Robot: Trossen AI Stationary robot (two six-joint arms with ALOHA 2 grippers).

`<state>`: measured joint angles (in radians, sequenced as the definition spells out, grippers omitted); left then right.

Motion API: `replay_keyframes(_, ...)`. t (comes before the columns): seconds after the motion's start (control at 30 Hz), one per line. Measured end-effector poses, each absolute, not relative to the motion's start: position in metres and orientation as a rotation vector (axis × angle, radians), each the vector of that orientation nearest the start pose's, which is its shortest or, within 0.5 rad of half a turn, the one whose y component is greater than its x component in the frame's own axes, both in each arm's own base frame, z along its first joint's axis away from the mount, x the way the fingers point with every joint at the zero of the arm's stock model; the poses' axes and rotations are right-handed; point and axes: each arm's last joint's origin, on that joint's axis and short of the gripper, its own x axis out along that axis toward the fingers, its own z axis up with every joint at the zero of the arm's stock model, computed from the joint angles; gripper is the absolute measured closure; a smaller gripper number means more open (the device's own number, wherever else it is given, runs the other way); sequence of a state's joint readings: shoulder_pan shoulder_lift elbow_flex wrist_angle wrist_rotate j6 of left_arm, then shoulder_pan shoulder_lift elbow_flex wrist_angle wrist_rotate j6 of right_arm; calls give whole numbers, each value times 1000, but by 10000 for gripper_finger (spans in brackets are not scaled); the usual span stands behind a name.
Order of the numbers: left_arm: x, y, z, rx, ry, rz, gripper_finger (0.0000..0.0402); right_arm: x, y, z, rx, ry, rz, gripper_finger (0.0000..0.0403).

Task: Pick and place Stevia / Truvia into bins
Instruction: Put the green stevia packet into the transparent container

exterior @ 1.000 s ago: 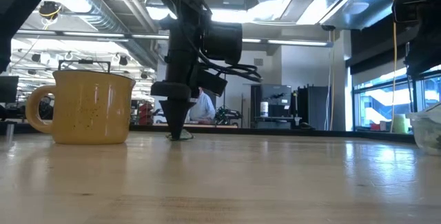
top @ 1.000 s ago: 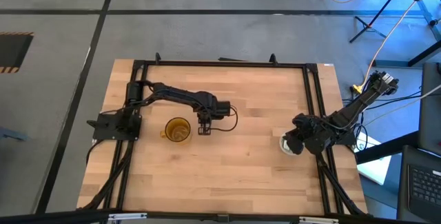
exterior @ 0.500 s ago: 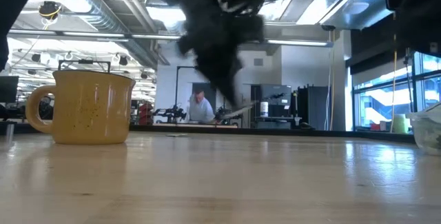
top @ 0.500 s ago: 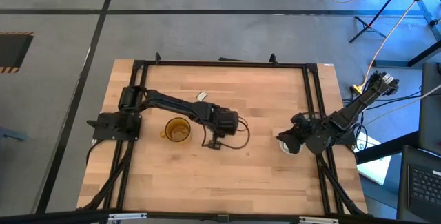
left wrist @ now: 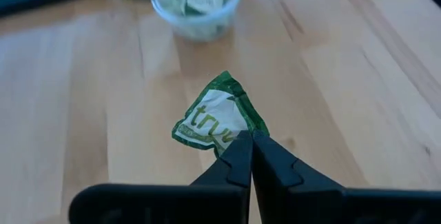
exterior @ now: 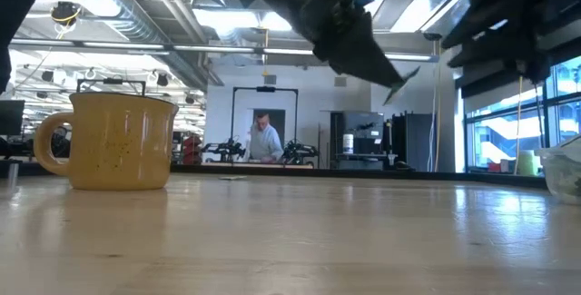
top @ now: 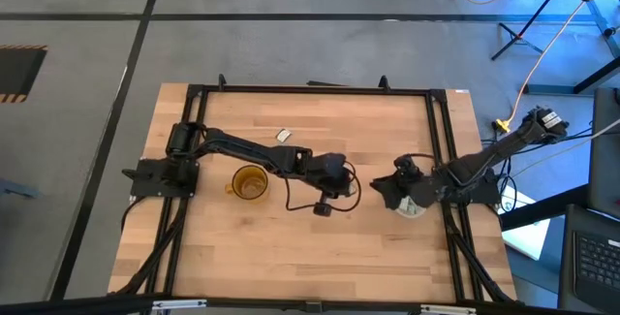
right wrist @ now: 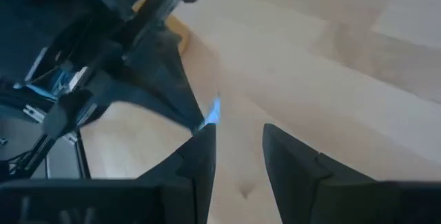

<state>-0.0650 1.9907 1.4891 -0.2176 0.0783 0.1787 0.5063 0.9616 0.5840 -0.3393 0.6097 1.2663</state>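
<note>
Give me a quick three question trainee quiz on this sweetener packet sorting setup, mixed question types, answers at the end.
1. True or false: the left gripper is shut on a green and white packet.
2. Multiple choice: the amber mug stands (A) under the right gripper, (B) near the left arm's base side of the table, (C) off the table.
3. Fill in: the clear cup ahead of the left gripper already holds some ____.

Key:
1. True.
2. B.
3. Packets. The right gripper, fingers open, hovers by that cup.
</note>
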Motion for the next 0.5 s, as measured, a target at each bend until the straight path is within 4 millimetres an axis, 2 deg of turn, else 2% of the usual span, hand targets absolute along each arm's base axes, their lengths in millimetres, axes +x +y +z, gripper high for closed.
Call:
replay_keyframes(0.27, 450, -29, 224, 176, 605, -99, 399, 195, 76, 228, 763, 358, -391, 279)
replay_keyframes(0.5, 451, -30, 226, 181, 571, -93, 397, 199, 74, 225, 723, 365, -399, 279)
